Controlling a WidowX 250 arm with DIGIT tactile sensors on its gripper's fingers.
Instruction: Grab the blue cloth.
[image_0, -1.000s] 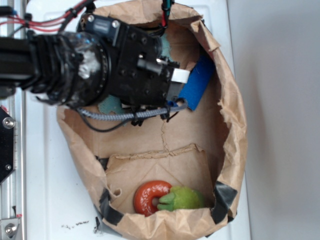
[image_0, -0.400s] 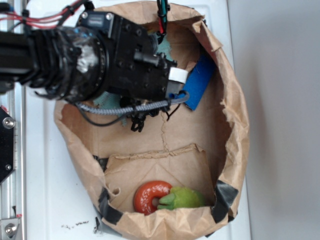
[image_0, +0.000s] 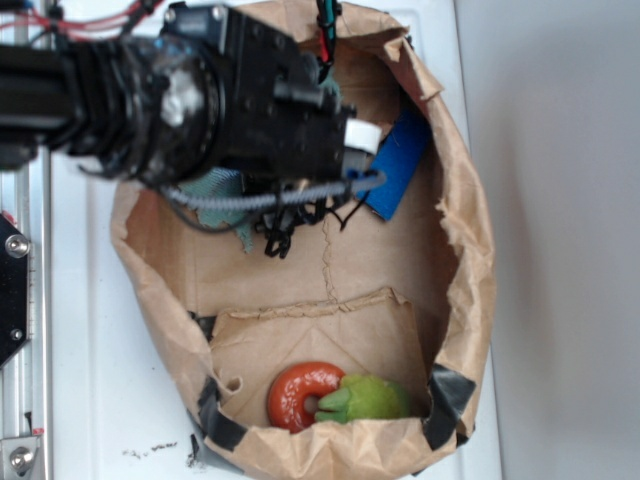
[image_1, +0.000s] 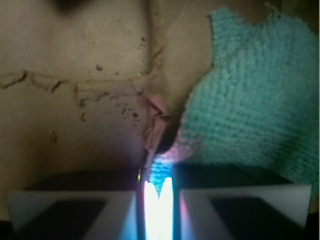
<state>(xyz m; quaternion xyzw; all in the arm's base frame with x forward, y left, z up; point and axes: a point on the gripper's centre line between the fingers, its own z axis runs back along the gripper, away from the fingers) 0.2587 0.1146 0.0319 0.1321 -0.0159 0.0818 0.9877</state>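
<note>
If going for a sure hold on the blue cloth (image_1: 250, 115), take a thick fold, not the frayed corner nearest the fingertips. Wrist view: gripper (image_1: 159, 200) down to a narrow slit, washed out by glare. Teal tint inside the gap, but cannot tell whether pinched there or merely lying behind. Best to press down into the pile before closing hard, then lift straight up, clear of the paper bag (image_0: 460, 230) wall and of the blue block (image_0: 395, 165) lying just beside. Exterior view: cloth at the far end of the bag, mostly buried under the black wrist, only teal scraps showing below it. Fingertips hidden there. Full outline of cloth cut off at the wrist view's right edge. Red ring (image_0: 300, 395) and green toy (image_0: 370, 397) well apart from all this, touching each other.
</note>
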